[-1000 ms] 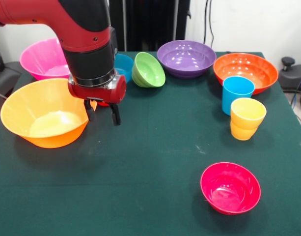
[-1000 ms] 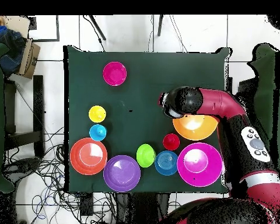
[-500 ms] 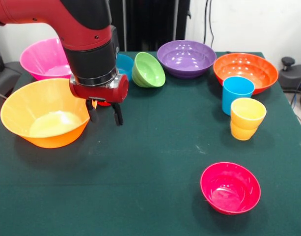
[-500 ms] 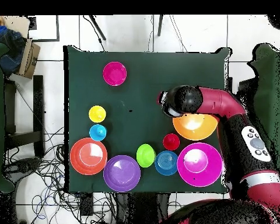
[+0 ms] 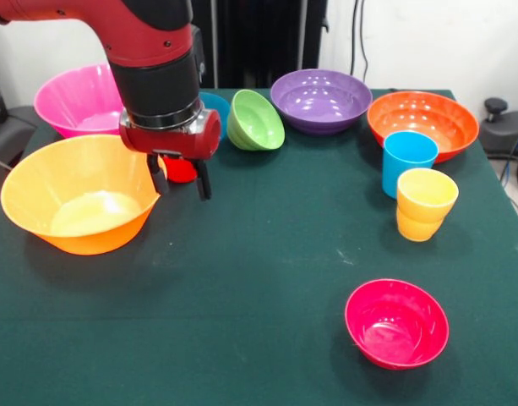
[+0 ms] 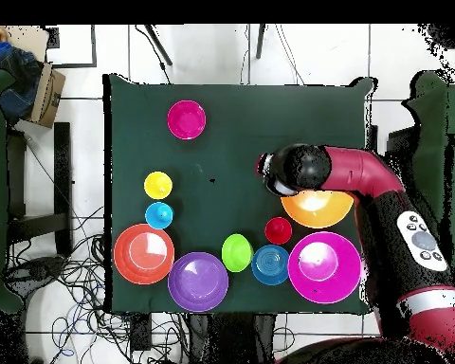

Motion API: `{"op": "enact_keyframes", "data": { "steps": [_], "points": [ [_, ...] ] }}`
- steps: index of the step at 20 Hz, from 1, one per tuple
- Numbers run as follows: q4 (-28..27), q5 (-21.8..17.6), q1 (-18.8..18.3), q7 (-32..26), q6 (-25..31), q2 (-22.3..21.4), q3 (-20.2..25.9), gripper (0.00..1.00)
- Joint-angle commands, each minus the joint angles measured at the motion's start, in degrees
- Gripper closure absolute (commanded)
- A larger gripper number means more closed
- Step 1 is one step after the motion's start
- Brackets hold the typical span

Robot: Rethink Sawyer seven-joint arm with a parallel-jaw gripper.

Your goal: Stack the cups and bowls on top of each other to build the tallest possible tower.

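My gripper point(image 5: 181, 191) is open and empty, well above the cloth beside the right rim of the large yellow-orange bowl point(image 5: 73, 196). The red cup point(image 5: 181, 169) stands right behind its fingers. From above the gripper point(image 6: 269, 173) is apart from the red cup point(image 6: 278, 230). The large pink bowl point(image 5: 71, 97), small blue bowl point(image 5: 216, 108), tilted green bowl point(image 5: 257, 120), purple bowl point(image 5: 320, 100) and orange bowl point(image 5: 422, 123) line the far side. The sky-blue cup point(image 5: 408, 159) and yellow cup point(image 5: 426, 203) stand at the right. The crimson-pink bowl point(image 5: 396, 323) sits near front right.
The green table point(image 5: 267, 254) ends close behind the row of bowls. My arm point(image 6: 364, 180) reaches in over the yellow-orange bowl point(image 6: 317, 209). Cables and a box point(image 6: 47, 93) lie on the floor beside the table.
My gripper has lifted a little and drawn slightly toward the red cup, staying open. None of the bowls or cups has moved.
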Motion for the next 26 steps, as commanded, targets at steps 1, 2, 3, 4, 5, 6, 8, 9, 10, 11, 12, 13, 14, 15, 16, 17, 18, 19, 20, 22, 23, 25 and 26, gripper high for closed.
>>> {"op": "enact_keyframes", "data": {
  "steps": [1,2,3,4,5,6,8,9,10,11,12,13,14,15,16,17,18,19,20,22,23,25,26],
  "points": [
    [4.36,-5.43,-0.34,-12.59,-1.97,0.12,1.95,0.0],
    [4.52,-5.51,-0.41,-12.57,-2.05,0.03,1.97,0.0],
    [4.56,-5.57,-0.44,-12.53,-2.09,0.05,1.98,0.0],
    [4.67,-5.62,-0.5,-12.52,-2.12,-0.01,2.0,0.0],
    [4.72,-5.66,-0.54,-12.52,-2.11,-0.03,2.01,0.0],
    [4.67,-5.62,-0.57,-12.54,-1.98,-0.04,2.07,0.0],
    [4.67,-5.62,-0.66,-12.66,-1.84,-0.05,2.14,0.0],
    [4.71,-5.64,-0.7,-12.7,-1.81,-0.08,2.15,0.0],
    [4.58,-5.62,-0.75,-12.79,-1.71,0.02,2.17,0.0],
    [4.56,-5.65,-0.83,-12.86,-1.86,0.18,2.22,0.0],
    [4.53,-5.68,-0.9,-12.92,-2.0,0.34,2.28,0.0],
    [4.55,-5.84,-1.05,-12.97,-2.34,0.56,2.24,0.0],
    [4.47,-6.06,-1.33,-13.22,-2.61,0.79,2.18,0.0],
    [4.49,-6.22,-1.47,-13.32,-2.83,0.91,2.14,0.0],
    [4.47,-6.31,-1.58,-13.38,-2.96,1.03,2.11,0.0],
    [4.68,-6.38,-1.65,-13.27,-3.15,0.98,2.04,0.0],
    [4.78,-6.39,-1.72,-13.2,-3.16,0.91,1.98,0.0],
    [5.03,-6.35,-1.81,-13.06,-3.17,0.77,1.94,0.0],
    [4.96,-6.23,-1.94,-13.11,-2.96,0.9,1.95,0.0],
    [5.19,-5.8,-2.26,-13.0,-2.4,0.98,1.96,0.0],
    [5.38,-5.61,-2.44,-12.95,-2.13,0.97,1.97,0.0],
    [5.49,-5.57,-2.73,-13.29,-1.71,0.62,2.09,0.0],
    [5.32,-5.55,-2.74,-13.42,-1.39,0.46,2.16,0.0]
  ]
}}
